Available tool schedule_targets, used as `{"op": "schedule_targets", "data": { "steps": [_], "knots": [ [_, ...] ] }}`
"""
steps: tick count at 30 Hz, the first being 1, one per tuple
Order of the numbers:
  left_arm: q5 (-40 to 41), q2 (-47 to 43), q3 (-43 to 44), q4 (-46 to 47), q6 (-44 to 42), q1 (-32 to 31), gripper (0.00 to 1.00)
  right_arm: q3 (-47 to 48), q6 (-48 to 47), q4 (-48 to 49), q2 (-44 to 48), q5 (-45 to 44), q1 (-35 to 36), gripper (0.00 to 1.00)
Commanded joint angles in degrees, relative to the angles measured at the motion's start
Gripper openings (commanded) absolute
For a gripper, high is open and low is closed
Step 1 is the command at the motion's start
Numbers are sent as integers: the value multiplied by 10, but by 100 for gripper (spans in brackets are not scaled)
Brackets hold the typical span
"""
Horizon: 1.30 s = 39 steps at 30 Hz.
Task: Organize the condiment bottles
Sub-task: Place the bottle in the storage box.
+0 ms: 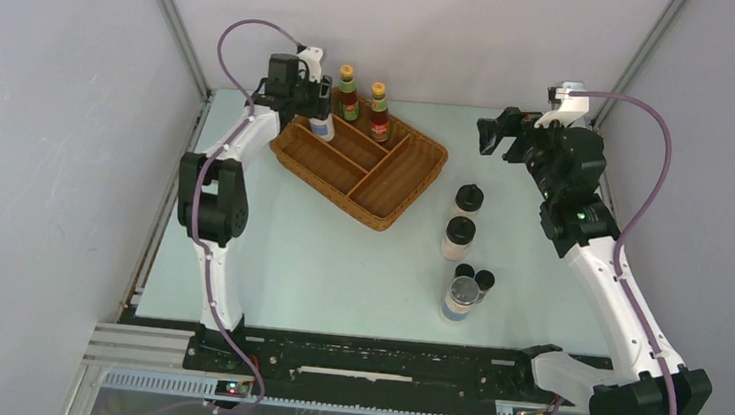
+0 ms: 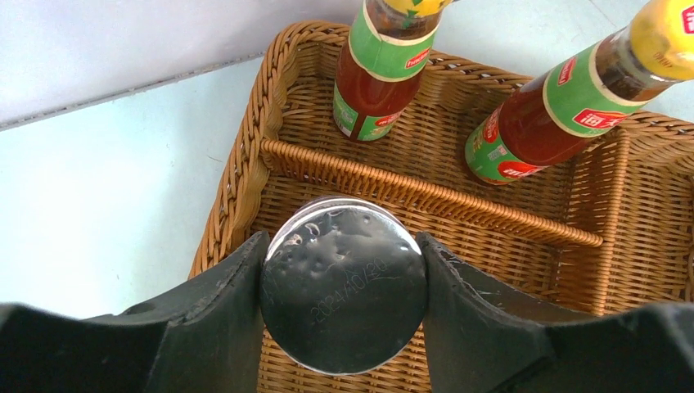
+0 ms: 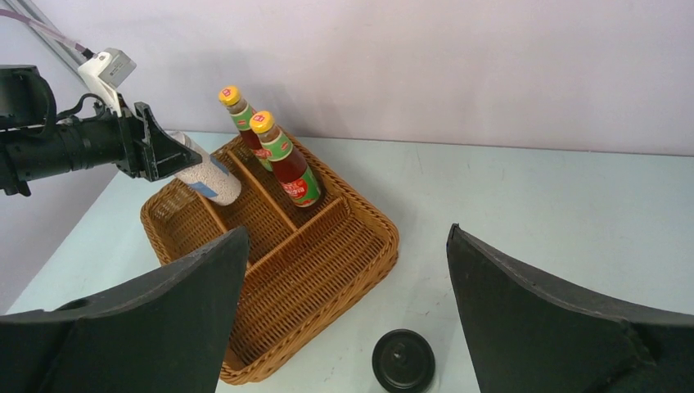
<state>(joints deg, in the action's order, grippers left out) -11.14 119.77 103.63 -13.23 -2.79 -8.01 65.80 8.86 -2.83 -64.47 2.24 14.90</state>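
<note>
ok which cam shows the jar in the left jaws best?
Left wrist: the silver-lidded jar fills the centre, lid up, clamped between both jaws over the wicker tray. Right wrist shows its side and blue label, small. Top external shows only its lower part, below the left gripper.

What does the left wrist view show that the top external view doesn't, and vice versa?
Left wrist only: the dented silver jar lid, clamped between the black fingers of the left end effector over a compartment of the brown wicker divided tray.
Top external only: the open right end effector, and on the table two black-capped beige shakers, two tiny dark vials and a second silver-lidded jar.
Both: that tray and two slim red-brown sauce bottles standing in its far compartment.
</note>
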Motion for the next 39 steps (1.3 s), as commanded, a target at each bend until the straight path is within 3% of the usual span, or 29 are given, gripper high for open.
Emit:
{"op": "schedule_targets", "data": {
  "steps": [1, 30, 36, 39],
  "knots": [
    [4, -1, 43, 22, 7, 1, 0, 1, -8, 23, -1, 1, 7, 99],
    [13, 43, 84, -14, 9, -2, 0, 1, -9, 39, -18, 4, 16, 99],
    [16, 49, 88, -18, 10, -3, 8, 1, -9, 40, -23, 7, 16, 99],
    [16, 52, 89, -19, 13, -4, 20, 1, -9, 40, -25, 7, 16, 99]
  ]
}}
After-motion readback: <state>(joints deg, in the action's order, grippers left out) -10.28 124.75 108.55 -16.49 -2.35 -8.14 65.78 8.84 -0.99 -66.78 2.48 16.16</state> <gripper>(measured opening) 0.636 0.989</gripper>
